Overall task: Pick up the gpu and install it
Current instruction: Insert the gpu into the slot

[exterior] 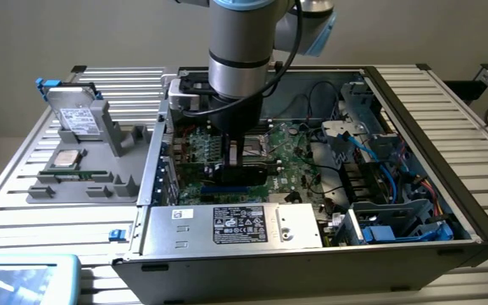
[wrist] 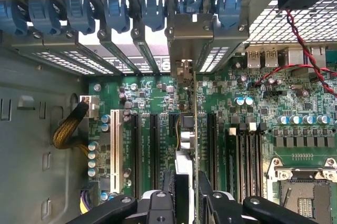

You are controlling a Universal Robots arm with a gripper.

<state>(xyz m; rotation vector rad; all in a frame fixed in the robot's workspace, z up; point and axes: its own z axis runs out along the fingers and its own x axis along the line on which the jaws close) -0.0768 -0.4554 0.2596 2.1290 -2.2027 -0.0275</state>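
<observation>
Closest to me, a screen with a pale blue frame (exterior: pixel 20 276) pokes in at the exterior view's left corner, cut off by the edge. Behind it the open case (exterior: pixel 473 222) sits on a slatted table (exterior: pixel 23 210), with the power supply (exterior: pixel 236 225) along its near wall. The arm (exterior: pixel 239 57) comes straight down into the case and blocks much of the motherboard (exterior: pixel 299 159) from here. Its gripper (exterior: pixel 242 162) is clamped on the gpu (exterior: pixel 259 175), which stands on edge over the board's slots. From the wrist, the gpu (wrist: pixel 195 129) is just a thin line running away between the two fingers (wrist: pixel 171 200), and its metal bracket (wrist: pixel 192 31) sits up against the case's slot openings under the blue latches (wrist: pixel 113 13). Whether its lower edge is seated in a slot I cannot tell, as the fingers hide it. At the exterior view's left, right beside the case, a grey holder (exterior: pixel 83 184) carries a hard drive (exterior: pixel 79 117) standing up.
</observation>
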